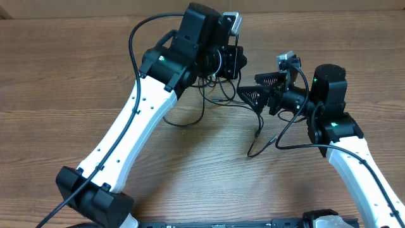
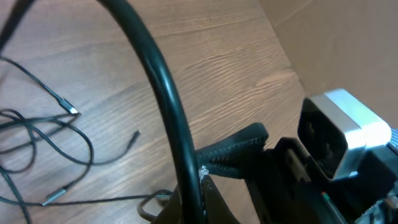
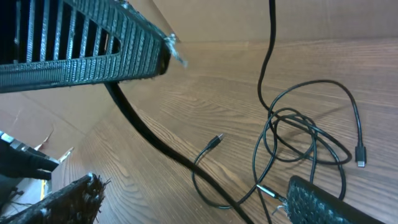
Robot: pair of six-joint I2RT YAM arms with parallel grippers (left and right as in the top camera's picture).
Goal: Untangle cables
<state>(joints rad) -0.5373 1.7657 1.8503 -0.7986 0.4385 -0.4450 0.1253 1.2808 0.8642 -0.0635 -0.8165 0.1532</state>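
Thin black cables (image 1: 212, 95) lie in a loose tangle on the wooden table between the two arms, with loose plug ends (image 1: 256, 136) trailing toward the front. My left gripper (image 1: 233, 63) hovers over the tangle's far side. In the left wrist view its fingers (image 2: 202, 186) look pressed together, and a thin cable loop (image 2: 155, 202) runs up to them. My right gripper (image 1: 248, 87) is wide open just right of the tangle. In the right wrist view (image 3: 199, 205) the tangle (image 3: 298, 134) lies ahead and one plug (image 3: 273, 193) lies beyond its right finger.
A thick black arm cable (image 2: 161, 93) crosses in front of the left wrist camera. The right wrist's camera housing (image 2: 342, 137) is close to the left gripper. A cardboard wall (image 3: 249, 18) lines the far side.
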